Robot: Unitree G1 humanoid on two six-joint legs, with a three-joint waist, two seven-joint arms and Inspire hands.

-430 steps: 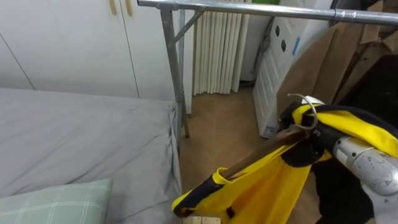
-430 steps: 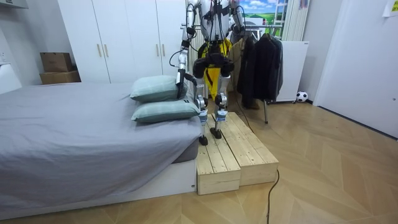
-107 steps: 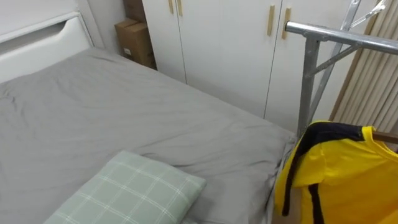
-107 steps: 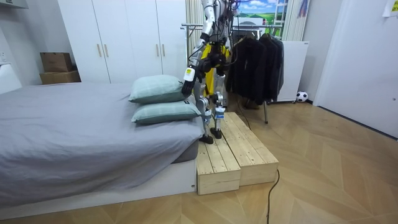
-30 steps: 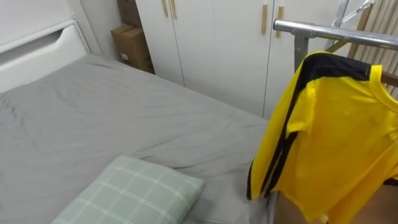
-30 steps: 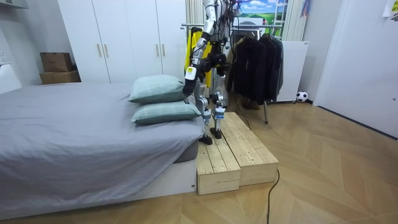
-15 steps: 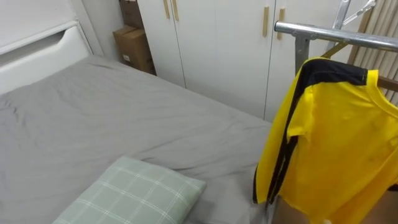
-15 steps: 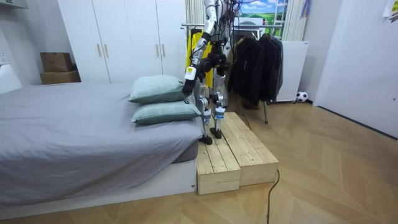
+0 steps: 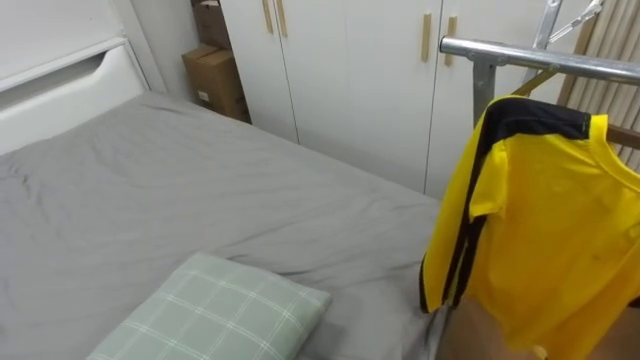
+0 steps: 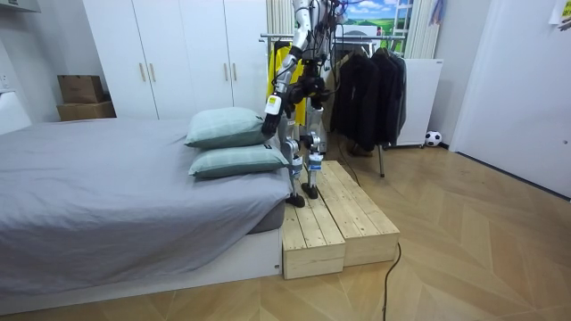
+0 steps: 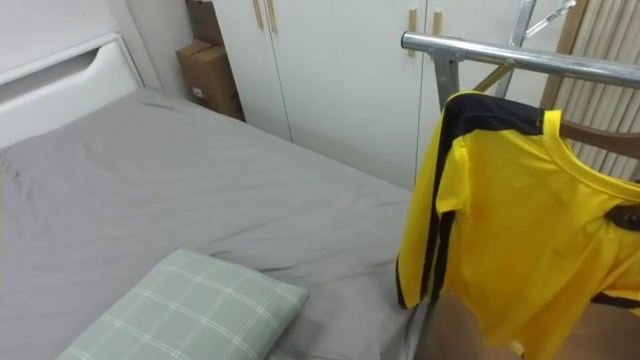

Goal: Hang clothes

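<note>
Eye views, left to right: white headboard (image 9: 60,75), grey bed (image 9: 150,190), cardboard box (image 9: 218,80) on the floor by the white wardrobe (image 9: 350,80). A green check pillow (image 9: 215,310) lies low on the bed. Further right is the metal clothes rail (image 9: 560,55) with its upright post. The yellow shirt (image 9: 550,220), trimmed in black, hangs just under the rail, right against the post. It sits on a wooden hanger (image 9: 625,135) that runs out past the right edge. Cannot tell whether the hook is over the rail.

Room view: the robot stands on a wooden platform (image 10: 343,223) beside the bed, facing the wardrobe and rail. Its left hand (image 10: 267,127) hangs low at its side. The hand is too small here to tell how far open it is or whether it has hold of anything. Two stacked pillows are just left of the hand, and the platform is below it. The yellow shirt is well above the hand and slightly to its right, up at rail height. Dark coats (image 10: 375,94) hang on the rail further right of the hand, past the robot's body.
</note>
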